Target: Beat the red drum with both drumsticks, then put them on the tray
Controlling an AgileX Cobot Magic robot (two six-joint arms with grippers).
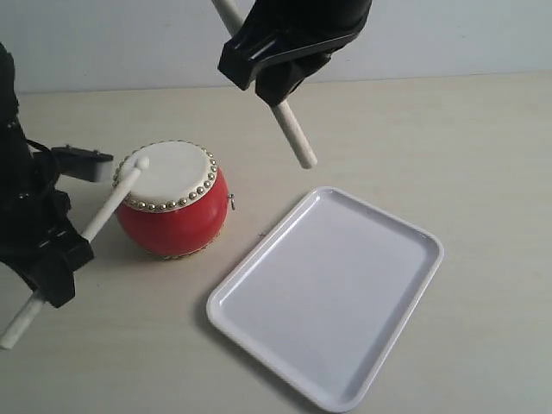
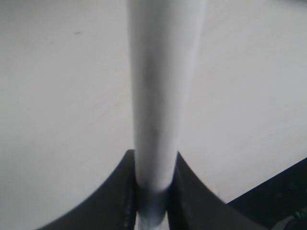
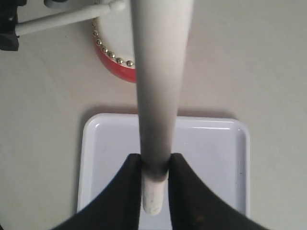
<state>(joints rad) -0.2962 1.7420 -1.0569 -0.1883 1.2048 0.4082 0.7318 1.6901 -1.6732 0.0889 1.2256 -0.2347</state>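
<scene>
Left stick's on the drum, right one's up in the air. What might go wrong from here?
1. The left drumstick touches the red drum near its rim; an off-centre hit may shove or tip the drum toward the tray.
2. The right drumstick hangs raised beside the drum; swinging down, it might clash with the left one.

L arm (image 1: 12, 164) sits at the table's (image 1: 483, 147) left edge, black, low over the top. L gripper (image 1: 57, 257) (image 2: 153, 191) is angled downward, jaws clamped tight on L drumstick (image 1: 112, 203) toward its butt end, w/ both fingers (image 2: 117, 203) flat vs. the shaft. R arm (image 1: 341, 12) is up high over the far edge, abt mid-table. R gripper (image 1: 274, 69) (image 3: 154, 167) is tilted, jaws pinched on R drumstick (image 1: 297, 142), fingers (image 3: 122, 196) hugging it either side.
</scene>
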